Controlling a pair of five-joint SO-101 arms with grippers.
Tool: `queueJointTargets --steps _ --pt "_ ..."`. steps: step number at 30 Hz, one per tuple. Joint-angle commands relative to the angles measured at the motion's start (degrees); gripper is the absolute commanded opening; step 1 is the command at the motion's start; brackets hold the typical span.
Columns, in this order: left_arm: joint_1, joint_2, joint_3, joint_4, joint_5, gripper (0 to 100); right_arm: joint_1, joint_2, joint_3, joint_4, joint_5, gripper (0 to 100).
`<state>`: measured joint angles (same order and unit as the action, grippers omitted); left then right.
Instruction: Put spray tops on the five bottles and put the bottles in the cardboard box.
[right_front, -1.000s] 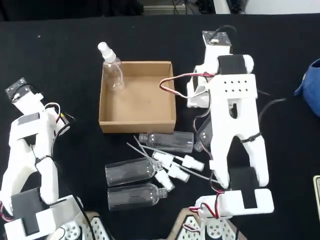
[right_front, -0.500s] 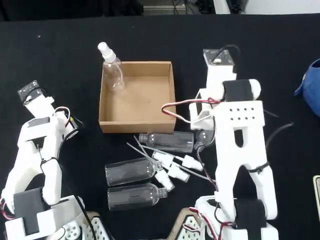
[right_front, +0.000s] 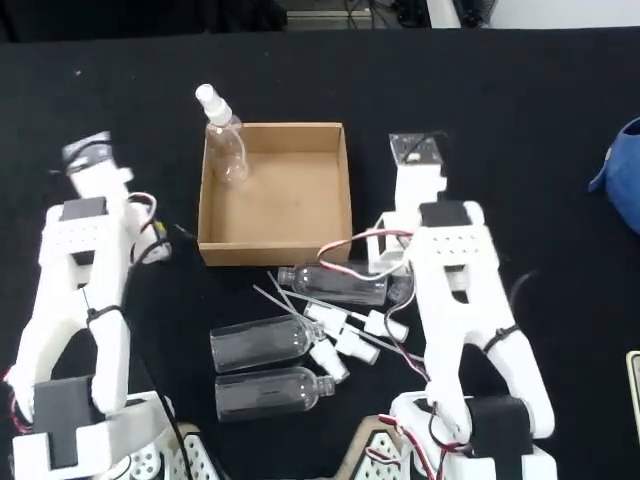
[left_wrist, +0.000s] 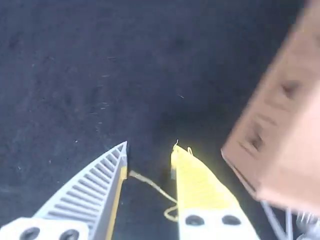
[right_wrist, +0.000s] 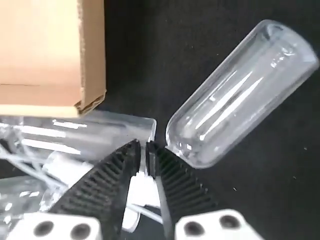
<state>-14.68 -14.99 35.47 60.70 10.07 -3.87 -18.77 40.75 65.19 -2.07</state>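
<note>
left hand (left_wrist: 150, 147) open, empty, beside cardboard box (left_wrist: 280, 125) | right hand (right_wrist: 142, 145) closed, empty, at lying bottle (right_wrist: 240, 95), likely lining up a pickup

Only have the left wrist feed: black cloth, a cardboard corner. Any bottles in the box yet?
Observer: One. A clear plastic bottle with a white spray top stands in the far-left corner of the brown cardboard box.
Operator: The others?
Observer: Three clear bottles without tops lie in front of the box.
Operator: Right arm?
Observer: The right gripper is low beside a fourth clear bottle lying near the box's corner, jaws shut on nothing.
</note>
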Motion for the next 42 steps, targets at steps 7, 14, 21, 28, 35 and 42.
queueJointTargets --steps 7,14,21,28,35,42 --pt "3.21 -2.64 -4.97 3.08 -8.70 3 1.23 -3.03 2.42 -6.24 -3.43 1.1" --pt "3.21 -2.11 -4.88 3.43 -8.88 3 1.23 -3.03 2.51 -6.51 -3.43 1.1" --pt "3.12 -2.20 -4.88 3.52 -8.88 3 1.23 -3.03 2.51 -6.59 -3.43 1.1" --pt "3.12 -2.81 -3.30 3.08 -8.53 3 1.23 -3.03 2.51 -6.33 -3.43 1.1" --pt "3.03 -2.73 -1.71 2.90 -8.97 3 0.79 -3.03 2.15 -4.31 -2.81 1.2" --pt "3.30 -4.92 0.13 2.99 -14.77 4 0.79 -3.03 1.71 -3.78 1.05 1.3"
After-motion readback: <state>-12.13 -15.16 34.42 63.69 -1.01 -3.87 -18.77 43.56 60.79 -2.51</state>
